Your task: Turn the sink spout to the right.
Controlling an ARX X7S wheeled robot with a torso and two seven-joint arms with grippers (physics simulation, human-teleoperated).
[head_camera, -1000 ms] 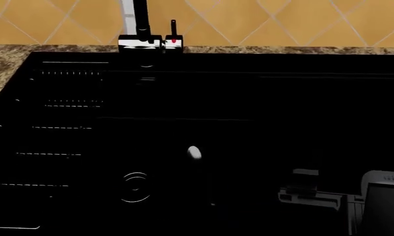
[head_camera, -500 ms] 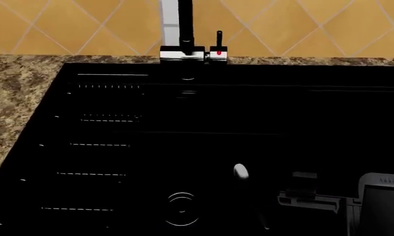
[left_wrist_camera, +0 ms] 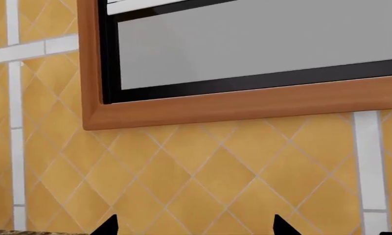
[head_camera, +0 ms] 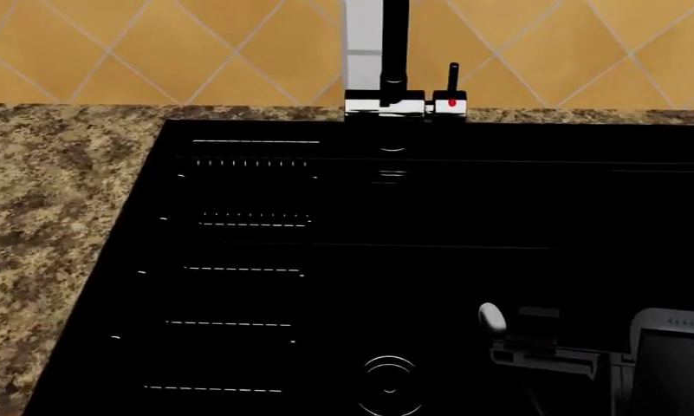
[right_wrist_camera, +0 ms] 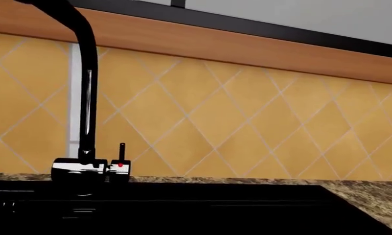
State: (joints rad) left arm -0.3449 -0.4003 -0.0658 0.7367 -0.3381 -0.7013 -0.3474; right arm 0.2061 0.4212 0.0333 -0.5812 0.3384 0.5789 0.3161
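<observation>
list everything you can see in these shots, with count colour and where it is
sink spout: 1, black pipe on a chrome base, back edge of the sink
lever: 1, black with red dot, beside the spout base
sink: 1, glossy black, set in the counter
drain: 1, ringed, basin floor
countertop: 1, speckled brown granite, around the sink
tiled wall: yellow, behind the sink
window frame: 1, wood, above the tiles
right gripper: 1, dark grey, low over the basin
left gripper: 1, black, only fingertips showing

No readable text or labels.
</observation>
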